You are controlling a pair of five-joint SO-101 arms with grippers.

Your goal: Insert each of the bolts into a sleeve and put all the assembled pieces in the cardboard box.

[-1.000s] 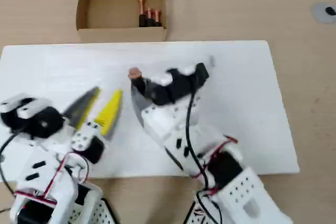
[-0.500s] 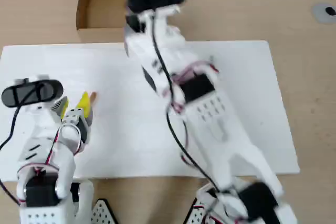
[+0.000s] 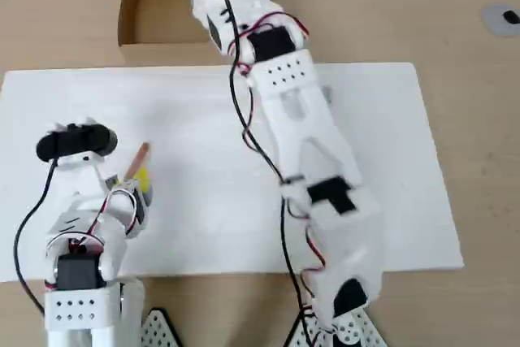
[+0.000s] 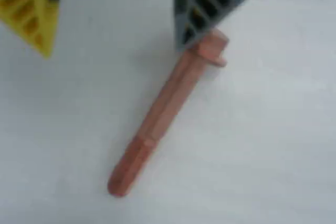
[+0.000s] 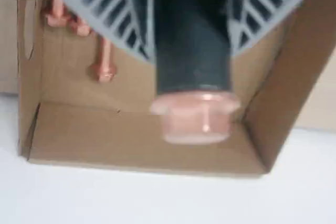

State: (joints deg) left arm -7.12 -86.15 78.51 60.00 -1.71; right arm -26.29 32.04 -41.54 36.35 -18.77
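My right claw [image 5: 191,51] hangs over the cardboard box [image 5: 278,108], clamped on a sleeve [image 5: 191,72]. Directly below the claw I see bare box floor, so there is room to go down. The box's walls stand close on either side of the claw. The assembled pieces [image 5: 102,64] lean against a wall, off to one side and apart from the sleeve. My left claw [image 4: 113,50] is spread above the white board [image 3: 390,201], and a bolt [image 4: 163,114] lies beneath it with its head touching the grey finger [image 4: 210,3]. The right arm [image 3: 301,119] stretches across the board beside the left claw and bars that side.
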